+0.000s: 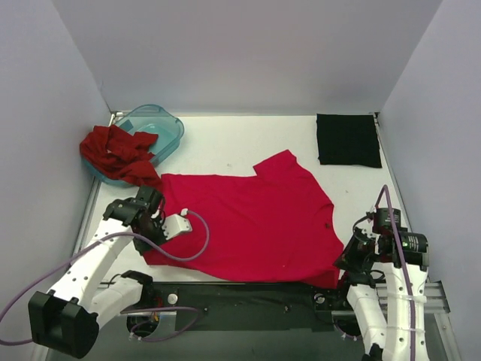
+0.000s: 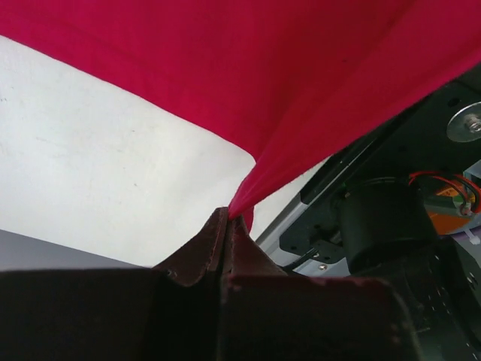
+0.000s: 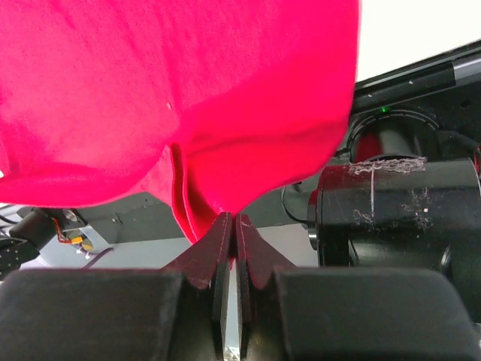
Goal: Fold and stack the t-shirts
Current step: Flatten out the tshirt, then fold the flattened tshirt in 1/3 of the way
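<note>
Two closed pinches are holding the crimson-pink t-shirt: left gripper and right gripper are clamping, apparently, its near corners.

Matt crimson-pink cloth t-shirt; translucent glossy plastic tub.

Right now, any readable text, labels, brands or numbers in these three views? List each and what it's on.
None can be read in any view.
The pink shirt, dark red shirt, black shirt and tub show no print.
One tiny dark spot on the pink shirt is too small to read.
The white marks on the motor housing are scratches, not letters.
</note>
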You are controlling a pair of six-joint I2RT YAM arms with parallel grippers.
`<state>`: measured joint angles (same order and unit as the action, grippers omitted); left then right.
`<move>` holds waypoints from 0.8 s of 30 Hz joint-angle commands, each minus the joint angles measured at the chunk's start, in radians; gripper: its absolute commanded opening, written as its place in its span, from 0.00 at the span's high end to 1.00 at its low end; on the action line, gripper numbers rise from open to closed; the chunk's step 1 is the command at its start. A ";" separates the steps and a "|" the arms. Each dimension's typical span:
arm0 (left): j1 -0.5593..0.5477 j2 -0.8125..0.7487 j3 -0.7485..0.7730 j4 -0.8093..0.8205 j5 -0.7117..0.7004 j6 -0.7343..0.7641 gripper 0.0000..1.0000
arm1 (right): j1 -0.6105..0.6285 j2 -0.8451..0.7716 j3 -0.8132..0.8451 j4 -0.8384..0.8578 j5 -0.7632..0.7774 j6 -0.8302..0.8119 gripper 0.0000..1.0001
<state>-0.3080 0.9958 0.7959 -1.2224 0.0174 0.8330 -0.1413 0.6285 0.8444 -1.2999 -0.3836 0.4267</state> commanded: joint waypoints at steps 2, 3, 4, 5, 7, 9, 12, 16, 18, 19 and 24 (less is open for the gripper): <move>-0.005 -0.048 0.026 -0.049 0.026 -0.018 1.00 | 0.023 0.039 0.018 -0.119 0.031 0.014 1.00; -0.005 -0.043 0.029 -0.005 0.013 -0.029 1.00 | 0.023 0.072 0.018 -0.054 0.023 0.009 1.00; -0.005 -0.016 0.031 0.018 0.006 -0.029 1.00 | 0.025 0.092 0.004 -0.024 0.008 0.000 1.00; -0.005 0.000 0.041 0.068 -0.005 -0.040 1.00 | 0.025 0.143 -0.007 0.057 0.003 -0.002 1.00; -0.005 0.056 0.061 0.138 -0.010 -0.048 1.00 | 0.026 0.225 -0.031 0.176 -0.012 -0.019 1.00; 0.000 0.124 0.080 0.204 -0.043 -0.054 1.00 | 0.029 0.307 -0.028 0.273 0.003 -0.032 1.00; 0.007 0.174 0.088 0.289 -0.079 -0.044 1.00 | 0.029 0.407 0.004 0.388 0.049 -0.063 1.00; 0.014 0.251 0.091 0.354 -0.103 -0.037 1.00 | 0.031 0.546 0.062 0.487 0.065 -0.118 1.00; 0.015 0.276 0.088 0.365 -0.100 -0.040 1.00 | 0.043 0.638 0.087 0.514 0.037 -0.141 1.00; 0.015 0.288 0.086 0.366 -0.100 -0.044 1.00 | 0.058 0.655 0.105 0.521 0.032 -0.149 1.00; 0.024 0.280 0.048 0.394 -0.135 -0.057 1.00 | 0.131 0.756 0.176 0.542 0.078 -0.226 1.00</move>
<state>-0.2974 1.2907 0.8497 -0.8944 -0.0799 0.7921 -0.0536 1.3430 0.9493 -0.7731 -0.3504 0.2806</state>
